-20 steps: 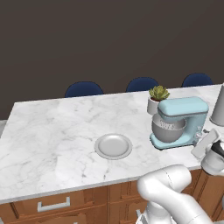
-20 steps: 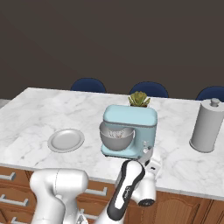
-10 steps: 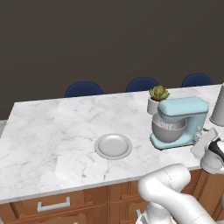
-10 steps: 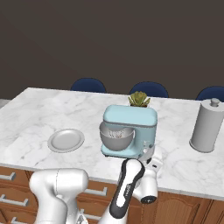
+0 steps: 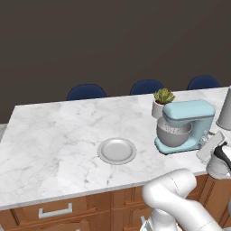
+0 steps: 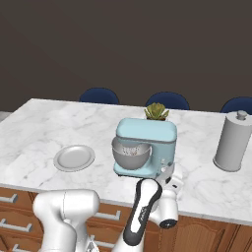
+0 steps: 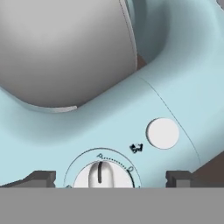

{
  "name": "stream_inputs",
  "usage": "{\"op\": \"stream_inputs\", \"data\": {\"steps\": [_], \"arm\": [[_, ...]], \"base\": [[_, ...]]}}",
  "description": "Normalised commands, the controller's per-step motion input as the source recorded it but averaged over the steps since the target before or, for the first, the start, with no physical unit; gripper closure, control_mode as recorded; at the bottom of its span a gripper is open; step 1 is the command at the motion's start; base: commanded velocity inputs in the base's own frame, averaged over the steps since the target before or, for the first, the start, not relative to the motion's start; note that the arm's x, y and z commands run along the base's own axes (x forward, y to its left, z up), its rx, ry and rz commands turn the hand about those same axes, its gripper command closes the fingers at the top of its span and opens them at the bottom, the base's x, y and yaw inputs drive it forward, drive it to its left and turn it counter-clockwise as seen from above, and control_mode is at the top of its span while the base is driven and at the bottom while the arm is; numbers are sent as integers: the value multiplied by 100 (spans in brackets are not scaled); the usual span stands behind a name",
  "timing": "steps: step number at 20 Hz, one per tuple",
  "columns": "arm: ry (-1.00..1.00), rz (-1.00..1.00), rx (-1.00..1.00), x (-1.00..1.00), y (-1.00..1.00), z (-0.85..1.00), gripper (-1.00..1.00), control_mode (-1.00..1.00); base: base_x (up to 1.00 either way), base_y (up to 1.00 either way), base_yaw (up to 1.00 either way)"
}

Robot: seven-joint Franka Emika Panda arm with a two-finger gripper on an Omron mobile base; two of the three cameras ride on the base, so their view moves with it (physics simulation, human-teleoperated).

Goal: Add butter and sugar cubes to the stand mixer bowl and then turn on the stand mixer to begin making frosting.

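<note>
Hovering close at stand mixer [image 6: 145, 147] side, gripper [image 7: 107, 178] spread wide, fingertips straddling white speed dial [image 7: 103, 175], presumably lining up switch-on. Stand mixer bowl [image 6: 131, 154] seated under head, right of grey plate [image 6: 74, 157]. Count: one mixer, one bowl, one plate, one dial, one round button [image 7: 162, 133]. Butter not discernible.

A white marble counter [image 5: 54, 135] tops brown wood cabinets [image 5: 90, 210] with metal drawer pulls [image 5: 55, 210] — beyond the pincer, past the counter's far edge, three dark blue chair backs [image 6: 99, 96] stand against a plain dark wall [image 6: 123, 44].
</note>
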Motion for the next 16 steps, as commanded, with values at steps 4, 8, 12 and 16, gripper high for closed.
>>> {"op": "stream_inputs", "data": {"steps": [4,8,12,16], "arm": [[0,0,0,0,0,-15,100,-100],[0,0,1,1,0,-20,100,-100],[-1,5,9,0,-1,-35,100,-100],[-6,5,9,1,-1,-41,100,-100]], "base": [[0,0,0],[0,0,0],[0,0,0],[0,0,0]]}}
